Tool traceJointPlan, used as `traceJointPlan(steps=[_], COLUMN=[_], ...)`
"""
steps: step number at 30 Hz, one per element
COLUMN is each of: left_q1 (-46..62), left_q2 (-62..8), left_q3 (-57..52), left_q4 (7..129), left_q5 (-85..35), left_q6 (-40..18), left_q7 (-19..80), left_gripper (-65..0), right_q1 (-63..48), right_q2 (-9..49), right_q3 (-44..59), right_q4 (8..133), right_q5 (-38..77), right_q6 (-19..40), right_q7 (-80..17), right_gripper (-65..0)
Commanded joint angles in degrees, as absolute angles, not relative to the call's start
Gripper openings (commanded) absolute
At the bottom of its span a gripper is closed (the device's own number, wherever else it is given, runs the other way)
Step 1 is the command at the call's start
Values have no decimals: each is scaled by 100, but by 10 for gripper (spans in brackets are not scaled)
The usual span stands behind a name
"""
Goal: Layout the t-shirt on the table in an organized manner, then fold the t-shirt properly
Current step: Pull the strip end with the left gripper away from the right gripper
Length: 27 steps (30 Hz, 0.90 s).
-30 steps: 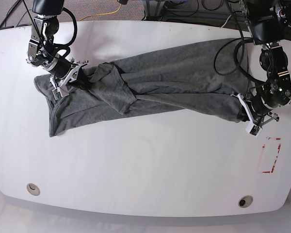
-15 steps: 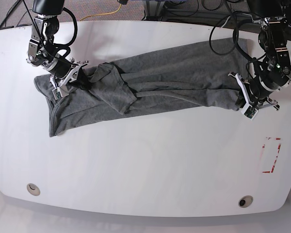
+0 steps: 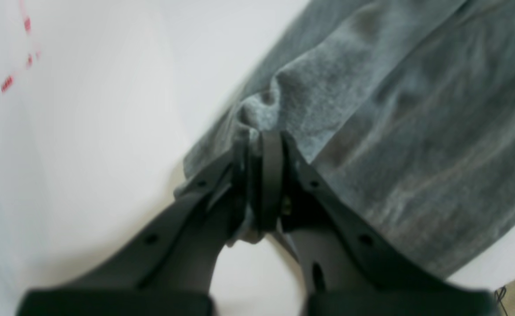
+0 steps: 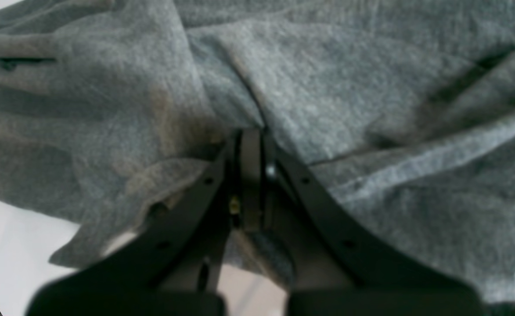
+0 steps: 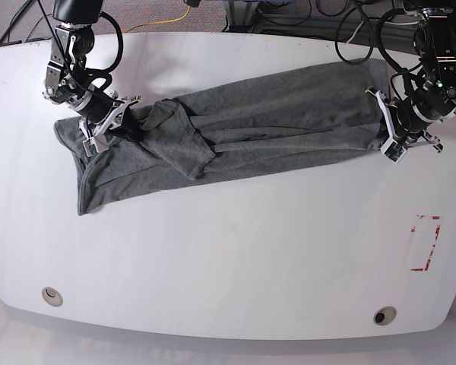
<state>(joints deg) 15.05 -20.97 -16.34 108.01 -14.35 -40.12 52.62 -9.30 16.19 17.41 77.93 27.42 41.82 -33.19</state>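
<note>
Since a second ago, only the far end has shifted. At 9 o'clock the right gripper [image 5: 109, 129] stays clamped on the t-shirt [image 5: 235, 125], anchoring it across the table [image 5: 228, 251]; at 3 o'clock the left gripper [image 5: 385, 129], jaws pinching the hem, has drawn it toward 12 o'clock, probably stretching it flat.

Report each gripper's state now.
Left gripper: shut on the t-shirt.
Right gripper: shut on the t-shirt.
</note>
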Motion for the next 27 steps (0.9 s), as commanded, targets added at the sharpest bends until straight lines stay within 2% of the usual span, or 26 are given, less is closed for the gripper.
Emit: traceJointPlan(steps=[1, 20, 23, 27], left_q1=[1648, 2255, 2281, 2299], left_q2=[-2176, -2281, -2281, -2281], left_q3=[-1675, -1675, -1675, -1675], left_q4=[10897, 10870, 10870, 10870], left_q5=[-1446, -1437, -1437, -1437], left_q6=[-4000, -4000, -4000, -4000], left_q7=[5147, 5147, 5147, 5147], left_gripper=[-650, -647, -607, -450], right_q1=[-980, -980, -980, -910], right_q2=[1657, 1657, 1657, 1657], right_q3=[1727, 1727, 1727, 1727], right_q4=[7741, 7749, 7749, 7758], right_q5=[2264, 2281, 2273, 2290], right_q6=[4000, 4000, 4000, 4000], right_q7=[-3820, -3829, -3916, -4022], right_gripper=[-647, -647, -647, -647])
